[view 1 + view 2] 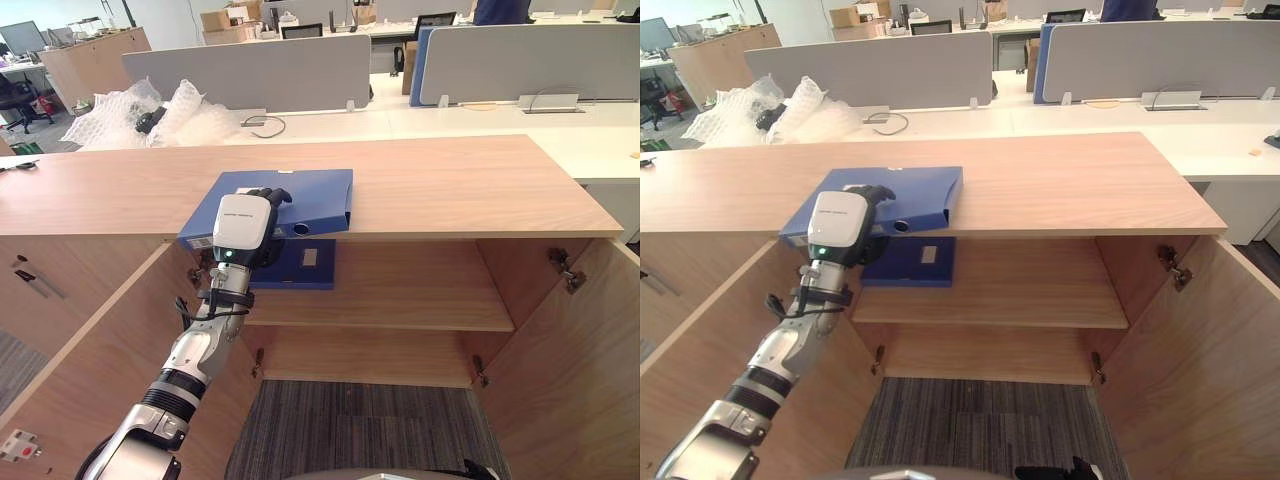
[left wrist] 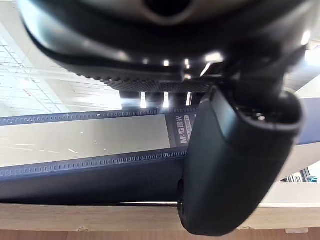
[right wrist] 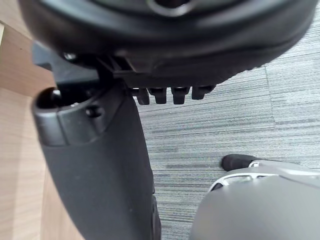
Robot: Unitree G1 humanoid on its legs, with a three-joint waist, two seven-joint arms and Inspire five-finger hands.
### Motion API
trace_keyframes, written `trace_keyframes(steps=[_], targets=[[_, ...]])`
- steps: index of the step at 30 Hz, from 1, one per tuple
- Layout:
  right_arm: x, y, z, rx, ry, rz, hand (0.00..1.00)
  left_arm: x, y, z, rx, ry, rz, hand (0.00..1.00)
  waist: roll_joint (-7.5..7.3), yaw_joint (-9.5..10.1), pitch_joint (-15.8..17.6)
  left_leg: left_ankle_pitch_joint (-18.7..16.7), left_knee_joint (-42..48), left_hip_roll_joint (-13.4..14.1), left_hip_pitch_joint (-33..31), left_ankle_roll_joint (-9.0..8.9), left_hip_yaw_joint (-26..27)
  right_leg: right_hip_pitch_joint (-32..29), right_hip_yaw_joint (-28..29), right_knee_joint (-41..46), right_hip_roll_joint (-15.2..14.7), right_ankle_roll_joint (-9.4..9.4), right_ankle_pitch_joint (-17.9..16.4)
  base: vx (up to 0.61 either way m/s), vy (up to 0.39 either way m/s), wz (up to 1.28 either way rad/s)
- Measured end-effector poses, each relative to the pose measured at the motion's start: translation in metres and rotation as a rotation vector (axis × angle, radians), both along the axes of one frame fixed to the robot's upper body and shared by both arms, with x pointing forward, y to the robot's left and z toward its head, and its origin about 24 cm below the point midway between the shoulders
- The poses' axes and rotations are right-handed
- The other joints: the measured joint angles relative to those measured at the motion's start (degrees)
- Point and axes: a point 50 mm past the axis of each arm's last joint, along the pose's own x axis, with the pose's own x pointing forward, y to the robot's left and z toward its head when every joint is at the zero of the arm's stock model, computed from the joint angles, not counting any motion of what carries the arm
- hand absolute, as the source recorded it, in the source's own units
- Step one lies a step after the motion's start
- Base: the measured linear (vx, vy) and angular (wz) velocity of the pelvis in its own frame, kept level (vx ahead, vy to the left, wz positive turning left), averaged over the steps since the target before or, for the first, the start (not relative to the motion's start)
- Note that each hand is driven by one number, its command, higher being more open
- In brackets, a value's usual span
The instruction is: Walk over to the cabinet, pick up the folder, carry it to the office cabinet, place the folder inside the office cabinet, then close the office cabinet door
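Through the left eye, the folder (image 1: 300, 195) lies flat on the cabinet top (image 1: 450, 185), with one near corner overhanging the front edge. The left hand (image 1: 243, 228) meets the folder's near edge close to the middle, its fingers (image 1: 270, 196) curled over the cover. A second folder (image 1: 300, 265) sits on the shelf (image 1: 420, 300) below (not the one being gripped). The right eye shows the same.

In the left wrist view the thumb (image 2: 235, 160) crosses the folder's edge, so the hand looks closed on it. The contact underneath is hidden.

In the right wrist view the right hand (image 3: 100, 165) hangs loose and empty over carpet (image 3: 225, 130).

Held by one edge, the folder could pivot or slip on lifting, or catch the open door (image 1: 90, 350).
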Motion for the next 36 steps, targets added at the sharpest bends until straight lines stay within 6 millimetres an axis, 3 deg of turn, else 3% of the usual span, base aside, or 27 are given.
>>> trace_keyframes(steps=[4,8,12,36], targets=[[-0.003,-0.001,0.0,-0.015,0.007,-0.01,1.0,-0.021,-0.014,0.003,-0.166,-0.044,0.02,0.0,-0.02,-0.02,0.0,-0.3,0.0,-0.1,0.0,0.05,0.2,0.1,0.2,-0.5,-0.1,0.1,0.1,0.0,0.0,-0.01],[-0.009,-0.001,-0.001,-0.018,0.027,-0.032,1.0,-0.051,-0.029,0.013,-0.47,-0.081,-0.086,0.0,-0.1,0.45,0.0,-0.5,0.0,-0.1,-0.1,0.07,0.2,0.3,0.2,-0.8,-0.1,0.12,0.1,0.0,0.0,0.0],[-0.01,-0.001,-0.001,-0.017,0.029,-0.032,1.0,-0.053,-0.025,0.017,-0.603,-0.087,-0.12,0.0,-0.07,0.45,-0.1,-0.5,-0.1,-0.1,0.1,0.06,0.2,0.6,0.1,-1.1,0.0,0.15,0.3,0.0,0.0,0.0],[-0.009,0.003,-0.002,-0.007,0.041,-0.006,1.0,-0.055,-0.023,0.005,-0.544,-0.044,-0.109,0.0,-1.12,-0.02,-0.5,-0.5,-0.1,-0.1,0.3,0.12,0.3,1.1,0.1,-1.8,0.0,0.29,0.7,0.0,0.0,0.0]])
